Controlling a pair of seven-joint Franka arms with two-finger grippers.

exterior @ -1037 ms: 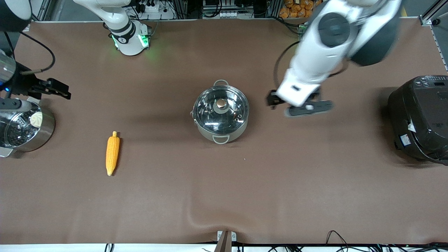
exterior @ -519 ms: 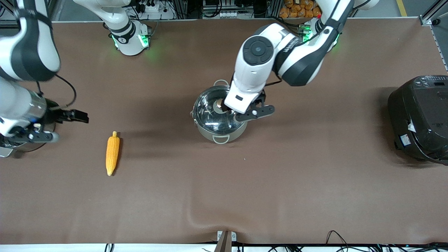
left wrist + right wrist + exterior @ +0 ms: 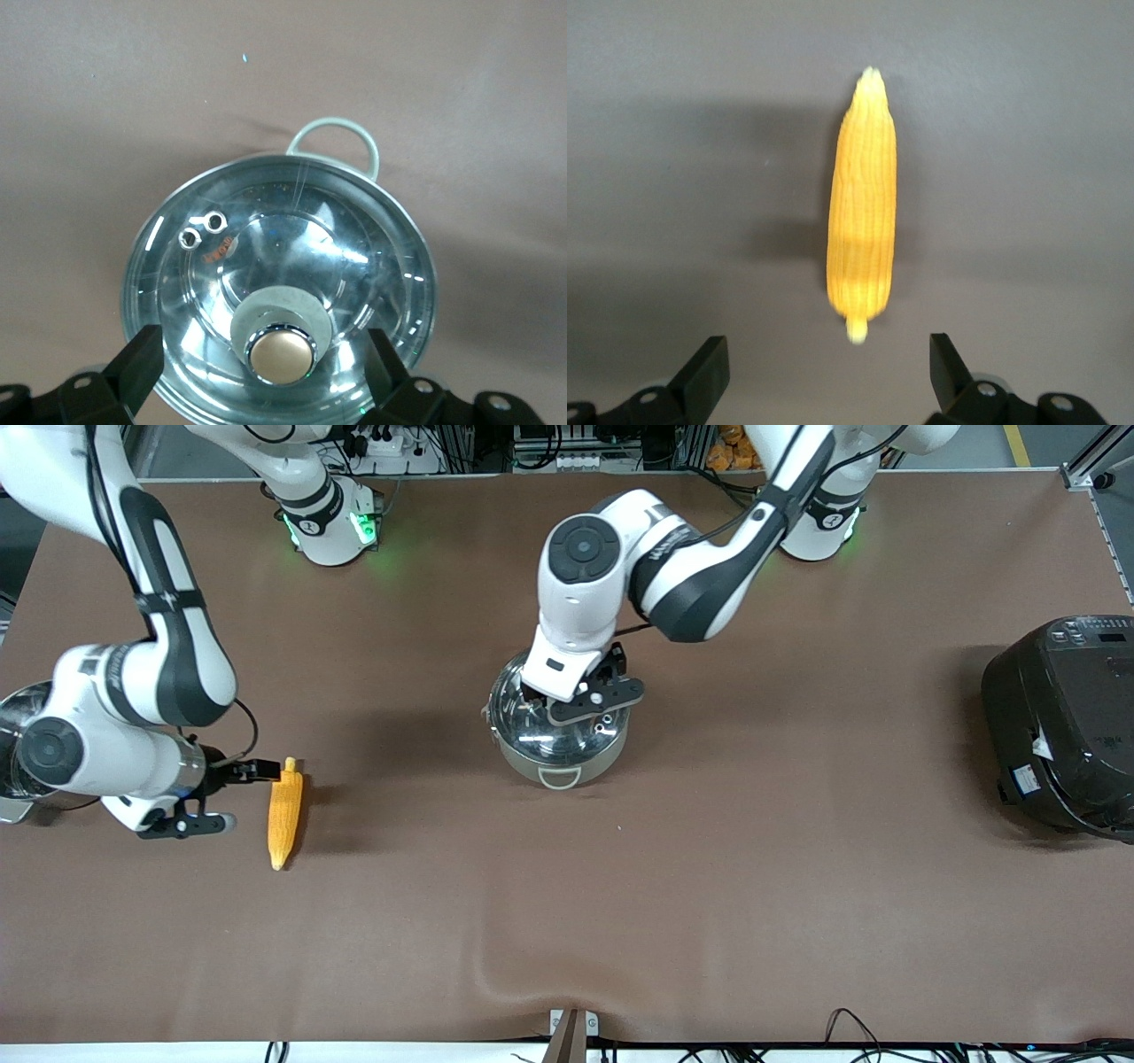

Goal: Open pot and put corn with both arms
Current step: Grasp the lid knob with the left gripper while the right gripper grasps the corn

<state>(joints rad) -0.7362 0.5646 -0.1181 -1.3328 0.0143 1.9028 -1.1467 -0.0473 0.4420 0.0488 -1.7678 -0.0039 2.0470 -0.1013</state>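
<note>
The corn (image 3: pixel 284 819) is yellow-orange with fine rows of kernels, on a plain brown surface (image 3: pixel 709 886). The pot (image 3: pixel 560 755) is pale cream-grey with grey loop handles, its clear lid (image 3: pixel 292 266) topped by a brass-coloured knob (image 3: pixel 281 354). Both arms are white with black segments.

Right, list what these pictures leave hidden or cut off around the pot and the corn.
- Front view: the left gripper and its wrist cover the pot lid's knob; only the left wrist view shows the knob.
- Both wrist views: the open grippers' finger bases are cut off by the bottom edge.
- Front view: the right arm hides most of the steamer pot at the table's end.
- Right wrist view: the corn lies in the middle; no pot visible.
</note>
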